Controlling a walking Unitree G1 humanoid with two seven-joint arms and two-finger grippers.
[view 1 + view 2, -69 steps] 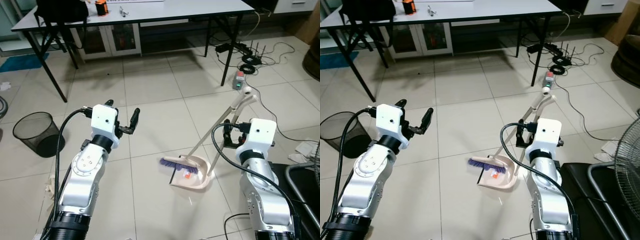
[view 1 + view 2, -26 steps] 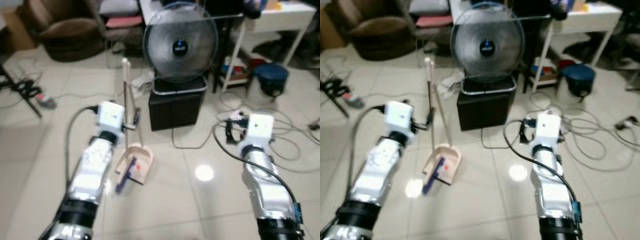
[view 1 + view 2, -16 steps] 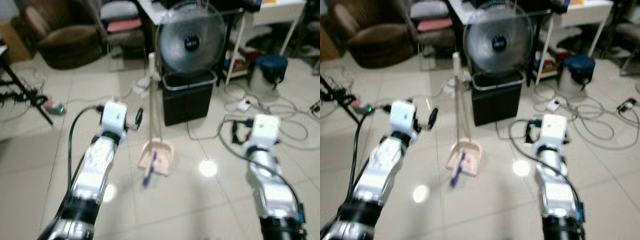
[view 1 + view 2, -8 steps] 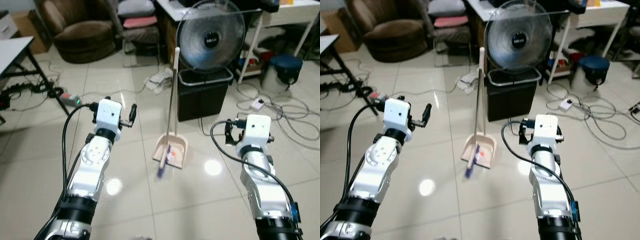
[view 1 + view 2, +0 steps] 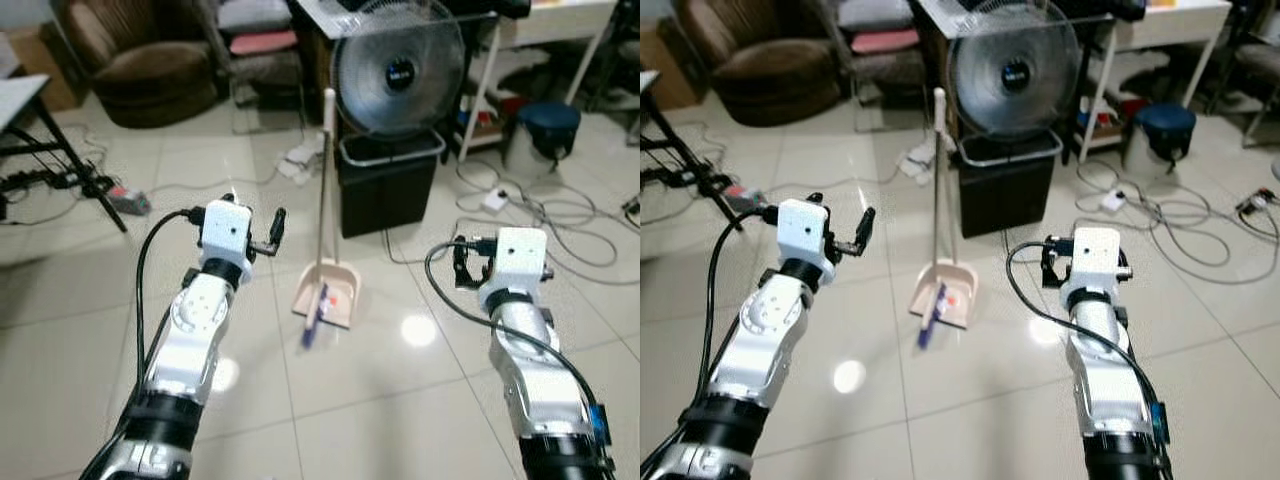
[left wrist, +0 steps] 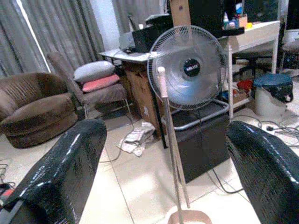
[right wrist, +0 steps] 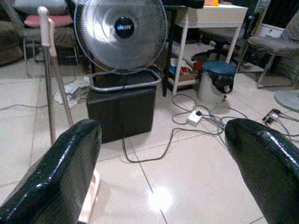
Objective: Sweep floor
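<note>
Dustpan (image 5: 329, 290) and its broom stand on the tiled floor (image 5: 420, 400) just in front of the black box (image 5: 390, 180) that carries the grey standing fan (image 5: 398, 72), and that pair is the landmark for everything else. The pan's long pale handle (image 5: 325, 170) rises nearly upright, so it can be taken from standing height without bending. A purple-bristled brush (image 5: 313, 322) lies at the pan's mouth, its head spilling onto the tile on the side away from the fan; how it is fixed to the pan I cannot tell.

Neither arm holds anything. The left gripper (image 5: 273, 232) hovers beside the upright handle, near it but apart, its two black fingers (image 6: 60, 163) spread wide with the handle showing between them in the left wrist view; this looks like a line-up for a grasp on the stick. The right gripper (image 7: 163, 172), on the other side of the dustpan and farther off, is likewise spread wide and aimed toward the fan base.

Loose cables (image 5: 560, 215) trail over the floor beside the black box, a likely snag once sweeping begins. As I judge it, no sweeping is under way.
</note>
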